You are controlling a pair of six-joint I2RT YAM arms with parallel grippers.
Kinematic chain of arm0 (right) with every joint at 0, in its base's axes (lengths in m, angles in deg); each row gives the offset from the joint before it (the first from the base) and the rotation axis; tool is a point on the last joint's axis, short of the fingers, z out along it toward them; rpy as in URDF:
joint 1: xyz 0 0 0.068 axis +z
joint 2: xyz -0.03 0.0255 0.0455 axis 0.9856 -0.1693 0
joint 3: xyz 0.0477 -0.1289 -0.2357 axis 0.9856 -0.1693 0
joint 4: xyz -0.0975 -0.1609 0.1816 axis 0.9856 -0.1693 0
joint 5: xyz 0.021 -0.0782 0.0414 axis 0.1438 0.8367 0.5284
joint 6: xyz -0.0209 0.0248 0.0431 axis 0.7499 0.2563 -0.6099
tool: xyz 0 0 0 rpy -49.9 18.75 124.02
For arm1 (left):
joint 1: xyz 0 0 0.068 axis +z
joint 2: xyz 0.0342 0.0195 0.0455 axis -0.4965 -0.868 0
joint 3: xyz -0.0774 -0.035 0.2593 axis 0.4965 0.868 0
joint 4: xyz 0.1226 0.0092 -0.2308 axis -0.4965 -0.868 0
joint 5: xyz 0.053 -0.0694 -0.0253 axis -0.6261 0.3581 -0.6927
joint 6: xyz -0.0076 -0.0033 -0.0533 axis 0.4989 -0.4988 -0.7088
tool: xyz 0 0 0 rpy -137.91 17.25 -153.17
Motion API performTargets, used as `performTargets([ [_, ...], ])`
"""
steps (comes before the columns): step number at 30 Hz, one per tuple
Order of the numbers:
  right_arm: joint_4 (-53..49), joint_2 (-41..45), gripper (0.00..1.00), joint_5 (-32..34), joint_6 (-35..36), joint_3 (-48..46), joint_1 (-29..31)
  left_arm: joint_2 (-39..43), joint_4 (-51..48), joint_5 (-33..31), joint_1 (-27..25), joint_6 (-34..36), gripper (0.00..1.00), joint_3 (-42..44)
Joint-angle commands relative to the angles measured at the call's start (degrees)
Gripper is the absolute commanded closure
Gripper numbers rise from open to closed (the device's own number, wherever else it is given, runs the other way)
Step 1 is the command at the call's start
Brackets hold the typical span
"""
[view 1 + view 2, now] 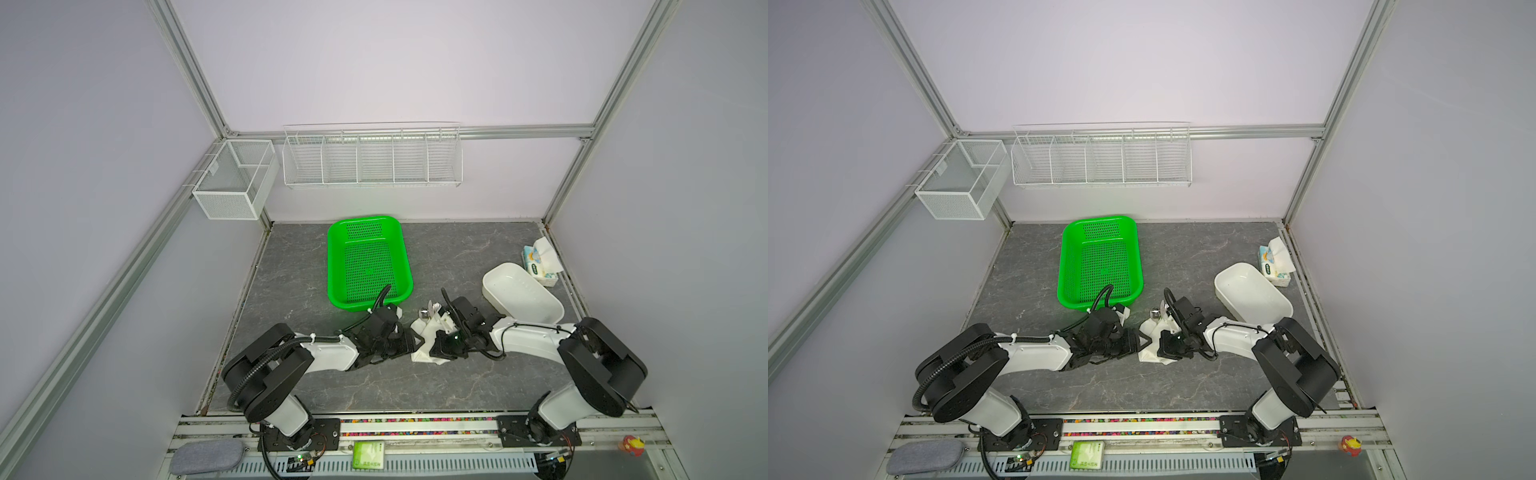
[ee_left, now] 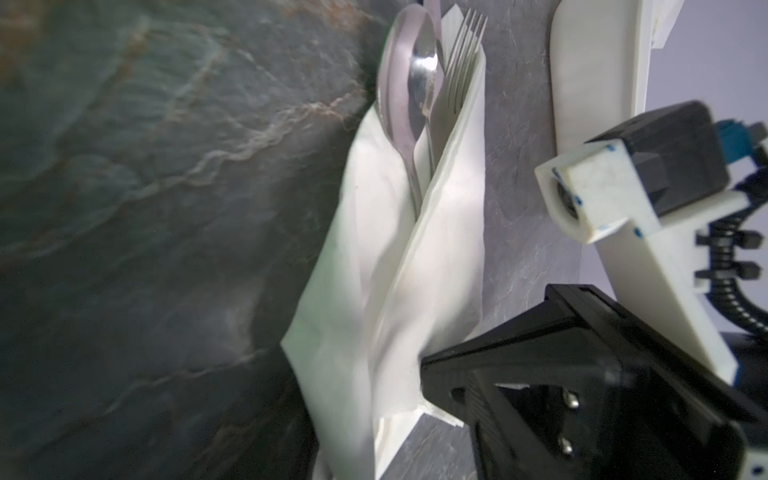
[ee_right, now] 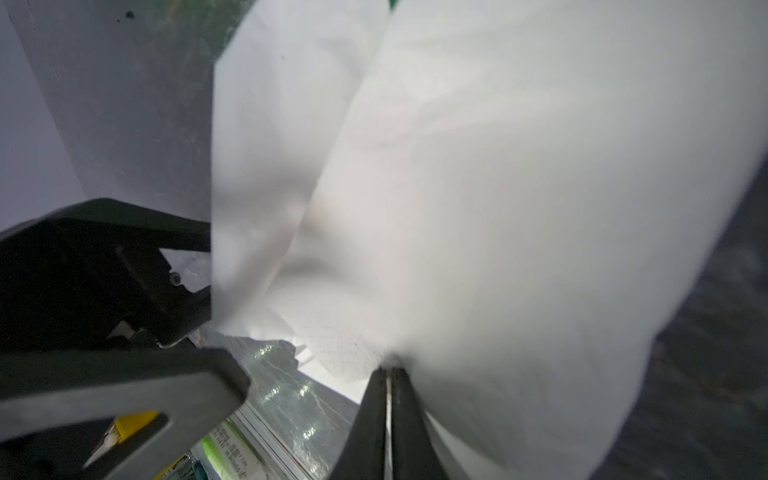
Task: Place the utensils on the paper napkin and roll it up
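Observation:
The white paper napkin (image 1: 422, 328) (image 2: 374, 270) lies folded loosely round the utensils (image 1: 432, 309) (image 1: 1158, 311) in the middle of the table, between my two grippers. A spoon bowl (image 2: 424, 70) and fork tines (image 2: 461, 62) stick out of its far end; the handles are hidden inside. My right gripper (image 3: 390, 370) (image 1: 434, 355) is shut, pinching a fold of the napkin (image 3: 498, 187) at the near end. My left gripper (image 1: 411, 340) (image 3: 226, 307) stands at the napkin's left edge with its fingers (image 3: 124, 386) apart.
A green slotted basket (image 1: 353, 305) stands just behind the left gripper. A white oval dish (image 1: 523, 291) sits to the right, with a blue-and-white tissue pack (image 1: 540, 262) behind it. A wire rack (image 1: 372, 158) hangs on the back wall and a mesh box (image 1: 235, 178) on the left wall.

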Motion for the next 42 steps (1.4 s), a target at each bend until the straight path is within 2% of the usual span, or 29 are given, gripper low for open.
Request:
performTargets([
  [1, -3.45, -0.19, 0.9, 2.87, -0.86, -1.65, 0.42, 0.83, 0.84, -3.02, 0.03, -3.67, 0.43, 2.24],
  [7, -3.23, -0.21, 0.9, 2.97, -0.96, -1.65, 0.42, 2.59, 4.8, -4.69, -0.65, -7.38, 0.53, 4.69],
  [11, -2.86, -0.27, 0.9, 2.87, -1.22, -1.82, 0.46, 5.27, 5.37, -7.26, -0.65, -7.63, 0.55, 5.93],
  [21, -2.66, -0.49, 0.9, 2.71, -1.05, -1.69, 0.43, -3.68, 18.66, -1.18, 0.06, -10.93, 0.54, 5.27],
  [25, -2.48, -0.52, 0.9, 2.55, -1.09, -1.69, 0.46, -3.7, 18.58, -1.23, 0.32, -10.59, 0.59, 5.14],
  [30, -2.57, -0.09, 0.9, 2.53, -1.19, -1.66, 0.43, -1.32, 14.87, -2.07, 0.3, -8.32, 0.75, 4.37],
  [35, -2.66, 0.73, 0.89, 2.53, -1.16, -1.65, 0.51, 1.1, 9.01, -2.06, 0.31, -5.65, 0.87, 2.03],
  [42, -3.62, 1.33, 0.87, 3.05, -1.09, -1.19, 0.45, 3.69, 2.39, -2.17, 0.28, -0.07, 0.91, -1.23],
])
